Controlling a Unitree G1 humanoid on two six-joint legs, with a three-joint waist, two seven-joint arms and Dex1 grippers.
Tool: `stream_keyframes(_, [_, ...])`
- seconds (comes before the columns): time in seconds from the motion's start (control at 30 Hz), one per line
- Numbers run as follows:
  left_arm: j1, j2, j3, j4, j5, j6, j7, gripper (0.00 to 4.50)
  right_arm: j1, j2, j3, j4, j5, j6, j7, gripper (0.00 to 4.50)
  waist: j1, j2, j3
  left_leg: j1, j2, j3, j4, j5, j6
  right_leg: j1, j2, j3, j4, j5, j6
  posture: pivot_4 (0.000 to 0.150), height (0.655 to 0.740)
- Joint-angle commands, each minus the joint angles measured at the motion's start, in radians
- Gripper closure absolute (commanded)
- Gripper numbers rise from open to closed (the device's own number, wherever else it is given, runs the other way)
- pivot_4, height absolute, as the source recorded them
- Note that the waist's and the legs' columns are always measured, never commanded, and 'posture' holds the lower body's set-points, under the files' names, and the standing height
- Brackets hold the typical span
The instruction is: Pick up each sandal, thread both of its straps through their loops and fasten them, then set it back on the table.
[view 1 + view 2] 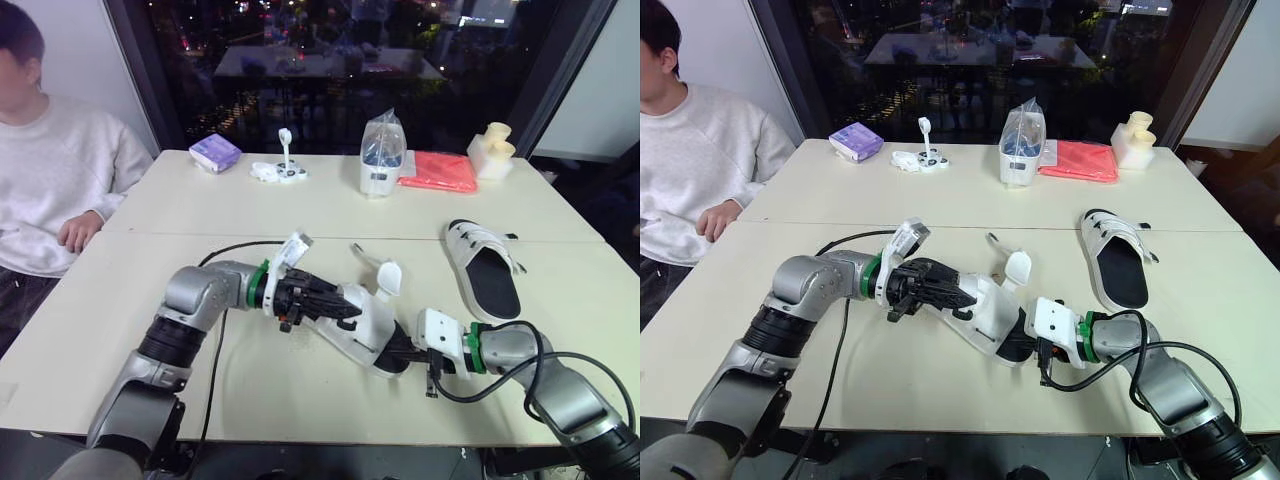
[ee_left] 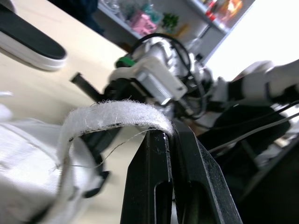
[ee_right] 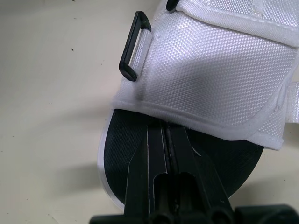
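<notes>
A person [image 1: 50, 170] in a pale sweatshirt sits at the far left of the table [image 1: 250, 215], one hand resting on its edge. Along the far side, from left to right, lie a purple packet [image 1: 215, 153], a small white gadget [image 1: 280, 170], a clear bag [image 1: 382, 150], a red cloth [image 1: 438, 171] and a cream block [image 1: 492, 150].

At the near middle, the left gripper [image 2: 163, 135] reaches in from the left. Its fingers are pressed together on the end of a fuzzy white strap [image 2: 117, 114], which arcs up from the white sandal [image 1: 365, 325]. This sandal sits tilted between the two grippers, and a second strap [image 1: 388, 277] stands up from its far side.

A black loop [image 3: 133, 46] hangs at the edge of the sandal's woven white upper. Just right of the sandal, the right gripper [image 3: 166, 135] meets its near end. Its fingers lie pressed together on the black insole, with the tips tucked under the edge of the upper. I cannot tell whether they pinch anything.

Further right, well apart, the second sandal [image 1: 485, 265] lies flat on the table, sole down, with its straps loose.
</notes>
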Motion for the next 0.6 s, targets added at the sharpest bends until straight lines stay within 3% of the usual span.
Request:
stream_keyframes(0.03, [-0.037,0.006,0.021,-0.007,-0.027,-0.015,-0.036,4.45,0.018,-0.023,0.011,0.029,-0.037,0.026,0.007,4.50,0.000,0.000,0.000,0.000,0.000,0.000,0.000,0.000,0.000,0.000,0.000,0.000,0.000,0.000,0.000,0.150,0.7400])
stream_keyframes(0.07, [-0.044,0.003,0.012,0.004,-0.018,-0.023,-0.043,4.45,0.018,-0.024,0.010,0.027,-0.037,0.028,0.008,4.50,0.000,0.000,0.000,0.000,0.000,0.000,0.000,0.000,-0.001,0.000,0.000,0.000,0.000,0.000,0.000,0.150,0.7400])
stream_keyframes(0.17, [-0.073,-0.017,-0.019,0.066,0.021,-0.062,-0.060,3.59,0.020,-0.024,0.010,0.022,-0.037,0.030,0.007,4.50,0.001,0.000,0.000,0.000,0.000,0.000,0.000,0.001,-0.001,0.000,0.000,0.000,0.000,0.000,0.000,0.150,0.7400])
stream_keyframes(0.4, [-0.141,-0.075,-0.046,0.247,0.105,-0.174,-0.093,0.14,0.043,-0.025,0.005,0.004,-0.040,0.036,-0.001,4.50,0.000,0.000,0.000,0.000,0.000,0.000,0.000,0.001,-0.002,0.001,0.000,-0.001,-0.001,0.000,0.000,0.150,0.7400])
stream_keyframes(0.6, [-0.210,-0.168,0.010,0.445,0.180,-0.312,0.002,0.04,0.068,-0.025,-0.004,-0.021,-0.041,0.051,-0.014,4.50,0.001,0.000,0.000,0.000,0.000,0.000,0.000,0.001,-0.003,0.001,0.000,-0.001,-0.001,0.000,0.000,0.150,0.7400])
